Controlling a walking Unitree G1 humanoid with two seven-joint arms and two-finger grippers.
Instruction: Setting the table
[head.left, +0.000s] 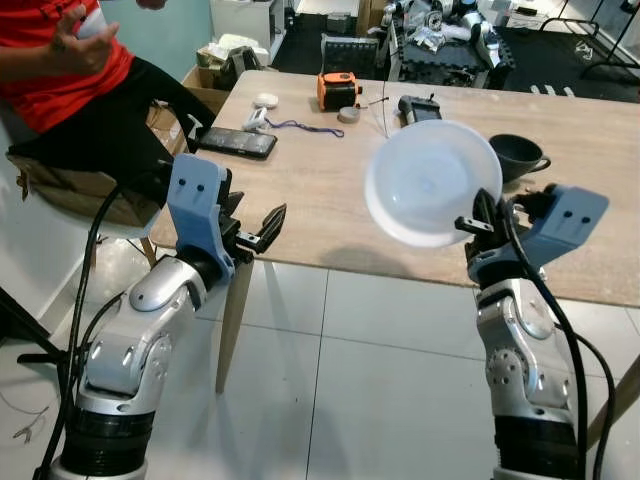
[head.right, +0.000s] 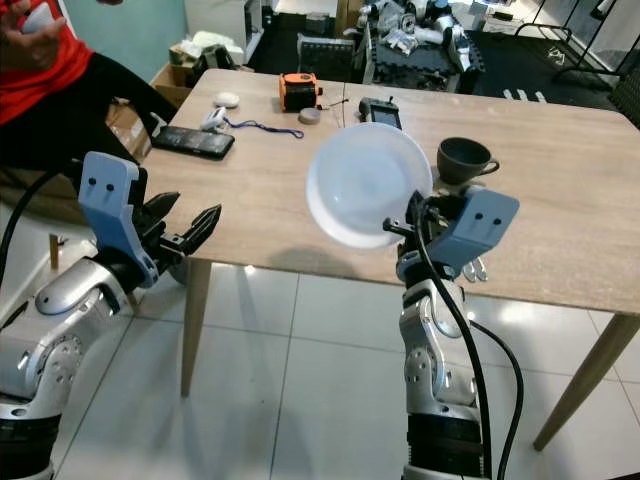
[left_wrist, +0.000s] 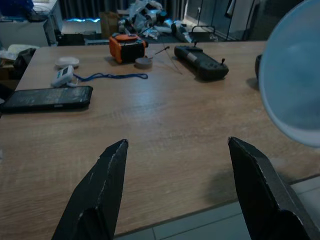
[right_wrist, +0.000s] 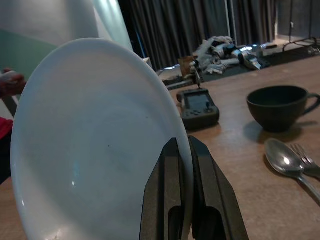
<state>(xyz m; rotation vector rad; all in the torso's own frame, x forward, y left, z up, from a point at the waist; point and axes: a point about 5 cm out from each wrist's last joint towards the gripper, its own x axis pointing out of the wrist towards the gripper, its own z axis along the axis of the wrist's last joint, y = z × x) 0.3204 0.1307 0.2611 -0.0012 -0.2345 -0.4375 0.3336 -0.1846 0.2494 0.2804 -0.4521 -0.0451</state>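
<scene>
Left eye view: the left gripper (head.left: 268, 228) hangs at the wooden table (head.left: 300, 190) edge, fingers spread and holding nothing. The right gripper (right_wrist: 182, 165) pinches the white plate (head.left: 432, 182) by its rim, tilted above the table near the dark cup (head.left: 518, 155), probably to set it down flat.

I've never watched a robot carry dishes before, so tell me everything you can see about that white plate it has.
The white plate is round, plain and smooth, with a shallow dished middle and a slightly raised rim; it looks like glazed ceramic or plastic, unchipped and empty. It is held in the air, tilted steeply on edge above the near edge of the wooden table, not resting on it. The right gripper pinches its rim between both fingers; nothing else touches it.
</scene>
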